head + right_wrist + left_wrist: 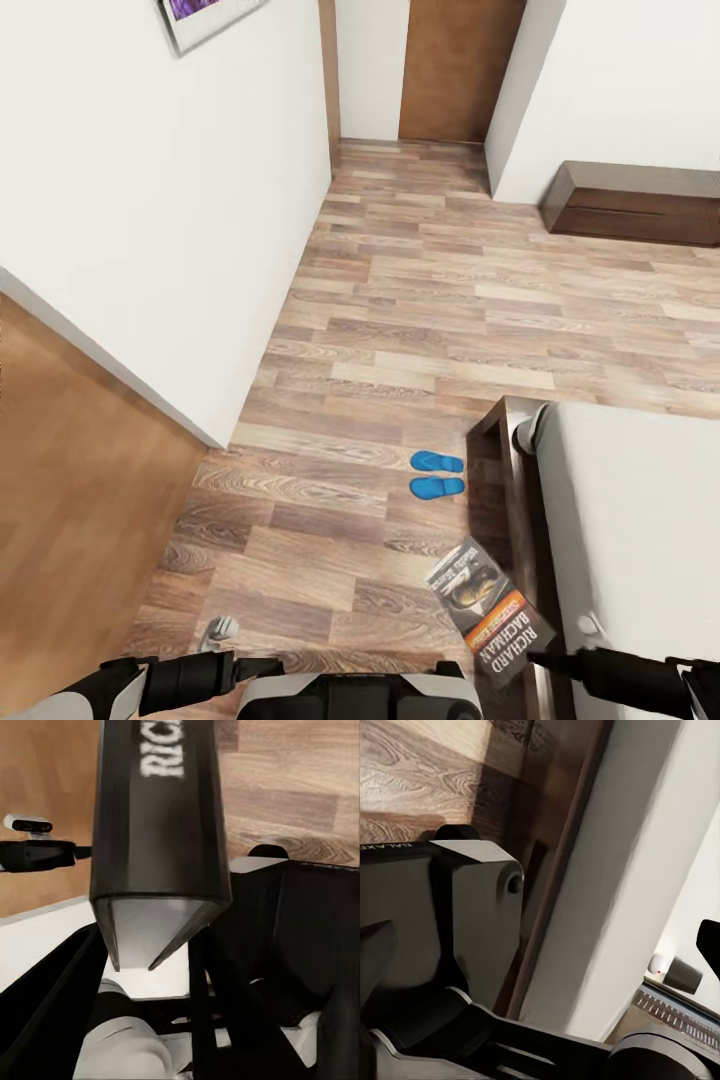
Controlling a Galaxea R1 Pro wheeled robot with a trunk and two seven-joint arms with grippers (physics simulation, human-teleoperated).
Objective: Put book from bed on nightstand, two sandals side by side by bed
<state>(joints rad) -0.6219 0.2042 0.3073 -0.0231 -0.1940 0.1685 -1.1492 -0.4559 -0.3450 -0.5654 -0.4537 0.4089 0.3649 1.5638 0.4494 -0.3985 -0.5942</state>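
The book [488, 606], dark grey with an orange band and "RICHARD" lettering, hangs tilted above the floor at the corner of the bed [512, 470]. My right gripper [532, 657] is shut on the edge of the book [157, 817]. Two bright blue sandals [437, 474] lie side by side on the floor, close beside the bed frame's corner. My left arm reaches in low over the floor, and its fingers [709, 939] stand wide apart with nothing between them. A low dark brown cabinet [640, 205] by the far wall may be a nightstand.
A white wall [160, 220] juts out with its corner near the sandals; beyond it stands an orange-brown door [60, 520]. A brown door [460, 70] stands at the far end of the plank floor [420, 330]. A framed picture [205, 15] hangs high up.
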